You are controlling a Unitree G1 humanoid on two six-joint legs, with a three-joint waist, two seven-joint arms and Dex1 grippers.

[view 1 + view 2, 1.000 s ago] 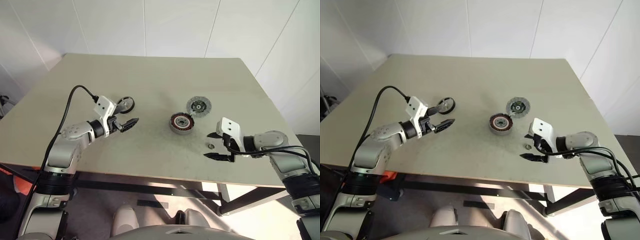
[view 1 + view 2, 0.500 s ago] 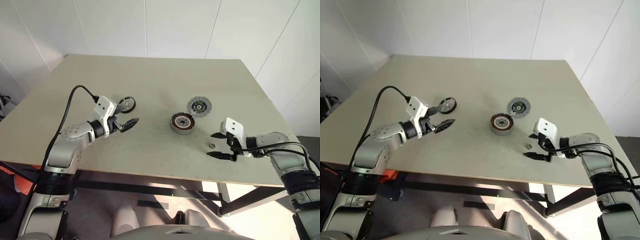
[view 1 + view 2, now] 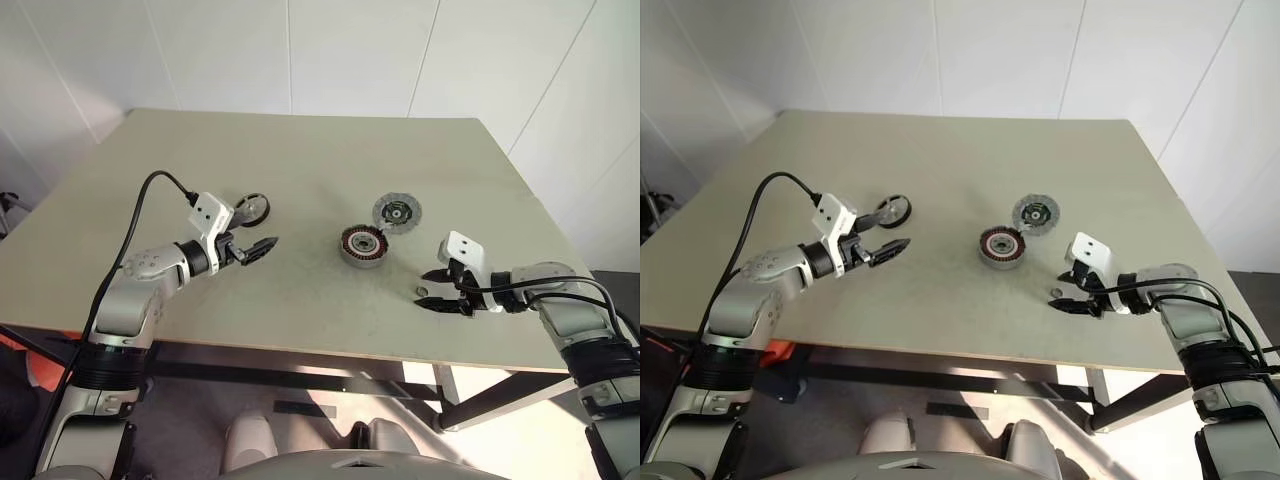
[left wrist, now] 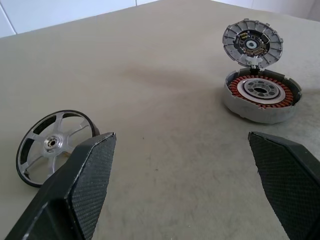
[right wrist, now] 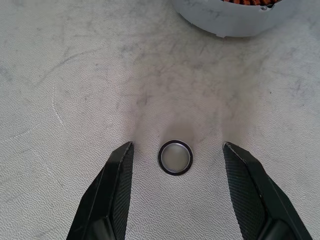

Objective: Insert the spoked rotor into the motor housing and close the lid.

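Note:
The spoked rotor (image 3: 254, 208) leans tilted on the table at the left, with a black rim and a silver hub (image 4: 52, 144). My left gripper (image 3: 260, 246) hovers open just in front of it, with nothing between its fingers. At mid-table sits the motor housing (image 3: 363, 244), its copper windings (image 4: 261, 95) showing. The lid (image 3: 397, 212) stands tilted up behind the housing. My right gripper (image 5: 178, 144) is low over the table to the right of the housing. It is open, one finger on each side of a tiny metal washer (image 5: 175, 157), and neither finger touches it.
The beige table (image 3: 300, 150) carries only these parts. Its front edge (image 3: 300, 352) runs close under the right gripper. A black cable (image 3: 150, 195) loops up from the left wrist. White walls stand behind the table.
The right gripper's fingers have drawn closer together around the washer. The left arm, rotor, housing and lid have stayed put.

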